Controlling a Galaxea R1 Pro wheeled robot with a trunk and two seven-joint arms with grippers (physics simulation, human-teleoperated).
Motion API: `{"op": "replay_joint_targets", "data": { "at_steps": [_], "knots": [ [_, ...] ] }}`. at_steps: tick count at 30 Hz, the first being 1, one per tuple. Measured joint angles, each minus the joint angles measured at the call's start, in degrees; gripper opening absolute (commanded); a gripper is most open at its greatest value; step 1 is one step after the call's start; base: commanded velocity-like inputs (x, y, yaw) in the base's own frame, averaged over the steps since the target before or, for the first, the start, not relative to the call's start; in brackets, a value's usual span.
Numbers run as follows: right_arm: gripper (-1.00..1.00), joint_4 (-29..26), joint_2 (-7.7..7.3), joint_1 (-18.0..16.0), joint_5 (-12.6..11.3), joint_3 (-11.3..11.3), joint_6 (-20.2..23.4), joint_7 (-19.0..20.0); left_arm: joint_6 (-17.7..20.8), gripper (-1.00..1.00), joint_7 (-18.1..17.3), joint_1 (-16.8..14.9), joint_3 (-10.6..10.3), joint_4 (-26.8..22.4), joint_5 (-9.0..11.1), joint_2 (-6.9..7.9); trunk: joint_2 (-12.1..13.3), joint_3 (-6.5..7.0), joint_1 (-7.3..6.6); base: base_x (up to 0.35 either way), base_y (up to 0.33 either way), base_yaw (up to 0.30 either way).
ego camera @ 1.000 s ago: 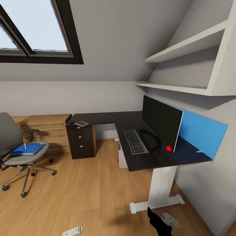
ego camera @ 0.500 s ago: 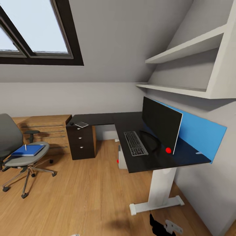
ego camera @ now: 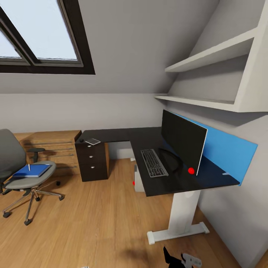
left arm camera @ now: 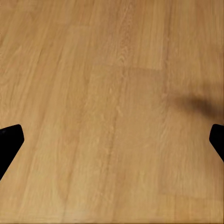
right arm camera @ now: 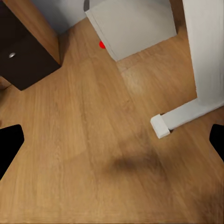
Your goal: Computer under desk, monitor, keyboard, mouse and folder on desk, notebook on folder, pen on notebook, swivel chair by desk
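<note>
Two black fingertips (left arm camera: 9, 140) stand far apart at the edges of the left wrist view, with bare wood floor (left arm camera: 112, 112) between them: the left gripper (left arm camera: 112, 142) is spread wide and holds nothing. The right gripper (right arm camera: 112, 142) is likewise wide and empty in its wrist view, above the floor near the desk's white foot (right arm camera: 186, 116), with the light grey computer (right arm camera: 133, 23), marked by a red dot, and the black drawer unit (right arm camera: 21, 56) beyond.

In the head view the L-shaped desk (ego camera: 123, 134) runs along the wall and then toward the camera on its white leg (ego camera: 182, 214). The monitor (ego camera: 182, 141) stands upright on the near wing, in front of a blue panel (ego camera: 227, 149). The keyboard (ego camera: 153, 162) lies flat just beside the monitor's stand. The computer (ego camera: 138, 180) sits on the floor under the desk. Over the drawer unit (ego camera: 92, 160), the light grey notebook (ego camera: 92, 141) lies on the desktop with the small black mouse (ego camera: 81, 139) just beside it.

The swivel chair (ego camera: 22, 173) stands well apart from the desk, before a low wooden cabinet (ego camera: 56, 143). The blue folder (ego camera: 31, 170) rests on its seat, and the pale pen (ego camera: 29, 166) shows against the folder; whether it lies flat or stands I cannot tell. A dark part of the right arm (ego camera: 172, 259) shows at the lower edge
</note>
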Motion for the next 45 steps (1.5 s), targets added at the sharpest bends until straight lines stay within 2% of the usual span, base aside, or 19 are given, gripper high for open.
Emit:
{"op": "replay_joint_targets", "data": {
  "at_steps": [3,4,6,8,19,31,39,45],
  "knots": [
    [1.0,0.06,0.06,0.0,0.03,0.13,-0.12,0.04,0.0,1.0,0.01,0.0,0.02,0.1,0.0,-0.01,0.0,0.0,0.0,-0.031,0.196,0.078],
    [1.0,3.39,2.81,-0.03,0.02,0.23,-1.35,-0.32,-0.07,1.0,0.01,0.0,0.04,0.4,-0.04,-0.06,0.0,-0.01,0.0,-0.032,0.31,0.243],
    [1.0,5.03,3.82,-0.11,0.0,0.14,-2.62,-0.65,-0.07,1.0,0.01,0.0,0.04,0.53,-0.06,-0.07,0.0,-0.02,0.0,-0.021,0.316,0.255],
    [1.0,7.71,4.6,-0.22,-0.03,0.12,-6.65,-1.91,-0.04,1.0,0.08,0.0,0.04,0.69,-0.08,-0.09,0.0,-0.05,-0.01,0.048,0.323,0.271],
    [1.0,8.66,4.91,-0.27,-0.3,0.01,-8.96,-4.18,-0.01,1.0,0.03,0.0,0.03,1.5,-0.09,-0.13,0.0,-0.09,-0.03,0.199,0.245,0.278],
    [1.0,8.6,4.89,-0.27,-0.46,-0.15,-9.13,-5.18,-0.02,1.0,0.16,0.0,0.01,3.53,-0.23,-0.27,0.0,-0.09,-0.01,0.073,0.027,0.284],
    [1.0,8.73,4.96,-0.27,-0.46,-0.15,-9.15,-5.26,-0.02,1.0,0.17,0.0,0.0,3.72,-0.22,-0.27,0.0,-0.11,-0.03,0.26,0.049,0.266],
    [1.0,8.68,4.89,-0.27,-0.46,-0.15,-9.15,-5.27,-0.04,1.0,0.06,0.0,-0.1,4.4,-0.24,-0.31,0.0,-0.26,-0.04,0.313,0.065,0.07]
  ]
}}
